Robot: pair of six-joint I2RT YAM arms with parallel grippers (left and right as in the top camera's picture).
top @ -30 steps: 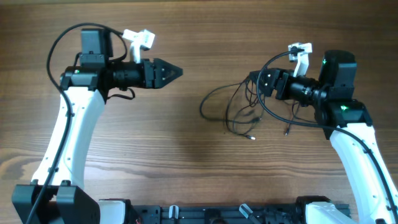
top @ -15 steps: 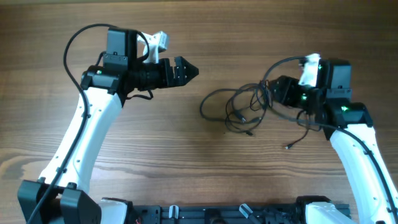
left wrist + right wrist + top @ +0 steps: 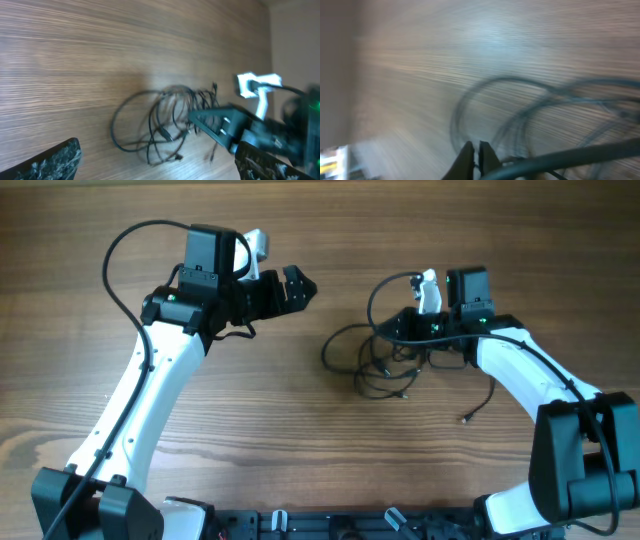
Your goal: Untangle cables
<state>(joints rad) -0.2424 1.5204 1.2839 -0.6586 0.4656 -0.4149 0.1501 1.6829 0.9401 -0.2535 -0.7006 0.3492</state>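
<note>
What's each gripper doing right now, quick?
Left gripper: open, holding nothing.
Right gripper: shut; whether it pinches the cables cannot be told.

Overhead cam looks straight down; wrist cams low, close, both w/ cables (image 3: 384,362).

Even, soft overhead light, faint shadows, overhead view sharp, both wrist views smeared with motion blur

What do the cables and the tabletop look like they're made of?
The cables: thin cords in matte black sheathing, probably rubber or soft plastic, since they lie in limp loops. The tabletop: wood or wood-look laminate, brown with straight grain lines and low sheen.
</note>
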